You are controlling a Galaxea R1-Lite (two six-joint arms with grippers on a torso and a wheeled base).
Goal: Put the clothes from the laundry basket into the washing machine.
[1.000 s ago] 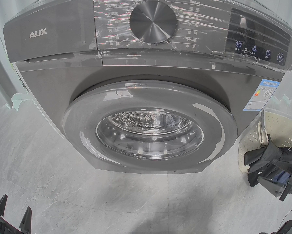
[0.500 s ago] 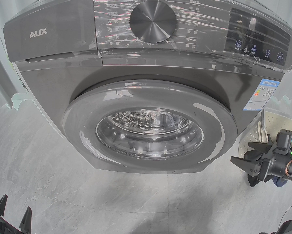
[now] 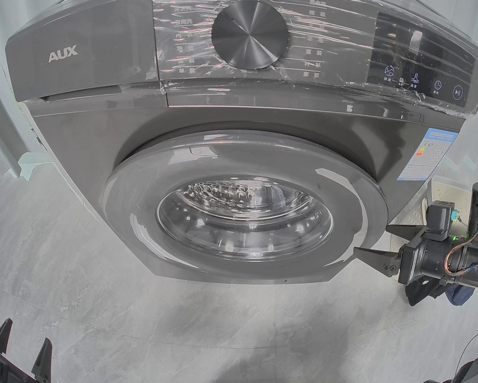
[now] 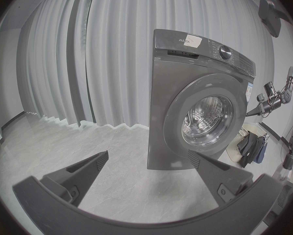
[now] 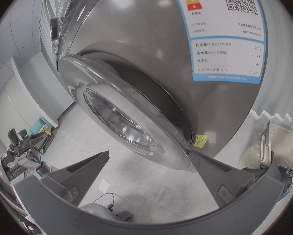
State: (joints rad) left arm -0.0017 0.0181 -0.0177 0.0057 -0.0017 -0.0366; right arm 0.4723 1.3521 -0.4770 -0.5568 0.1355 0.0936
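Closed door (image 3: 138, 208) across washing machine (image 3: 84, 128) mouth

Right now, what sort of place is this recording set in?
Probably a test room staged as a laundry corner, not a home: a washer stands free on a tiled floor, pleated curtains run along the wall behind it, and other equipment sits across the room.

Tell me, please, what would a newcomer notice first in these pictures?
The big grey washing machine stands in the middle of the head view, its round glass door shut. The right gripper hangs open close to the door's right edge. On the floor to the machine's right, dark clothes hang over the rim of the white laundry basket.
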